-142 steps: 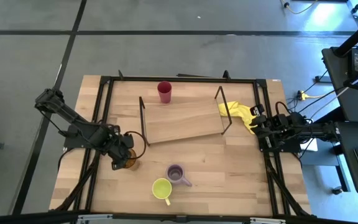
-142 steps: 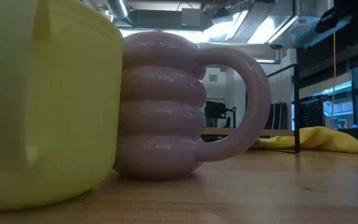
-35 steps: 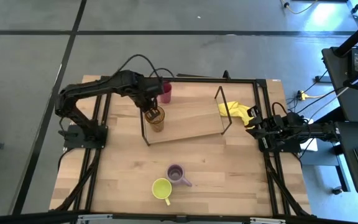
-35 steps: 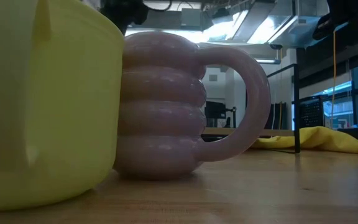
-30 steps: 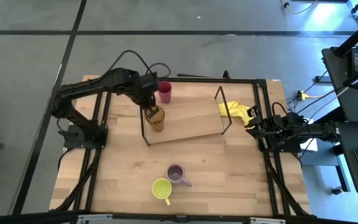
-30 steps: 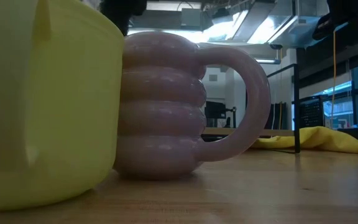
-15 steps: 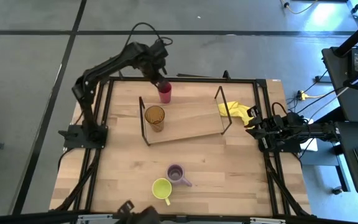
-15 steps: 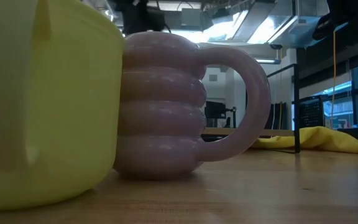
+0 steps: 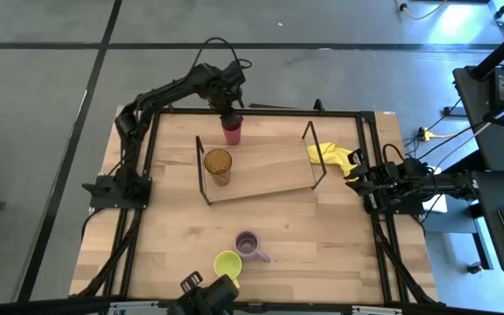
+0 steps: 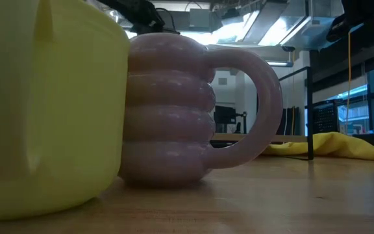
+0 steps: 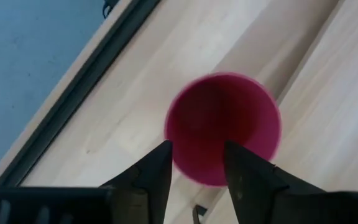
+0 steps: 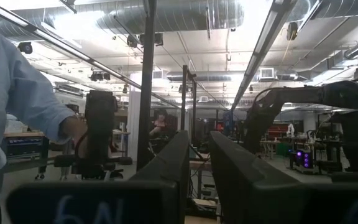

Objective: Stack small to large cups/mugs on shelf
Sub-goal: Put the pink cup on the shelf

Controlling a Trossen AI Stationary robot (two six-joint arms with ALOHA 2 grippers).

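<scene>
In the high view my left gripper hangs over the red cup, which stands on the table just beyond the far edge of the shelf. The left wrist view looks straight down into the red cup; my left gripper is open, fingertips over the cup's rim, and no touch shows. The amber tumbler stands upright on the shelf's left end. The pale purple mug and the yellow-green mug stand near the table's near edge. My right gripper waits at the table's right edge, its fingers narrowly apart.
A yellow cloth lies right of the shelf's right wire frame. A dark object shows at the table's near edge. The low view is filled by the yellow-green mug and purple mug. A person's sleeve shows beyond the table.
My left gripper has left the amber tumbler standing on the shelf, risen and swung toward the table's far edge, ending over the red cup. The tumbler has stayed upright where it was set. A dark object has come into view at the near edge.
</scene>
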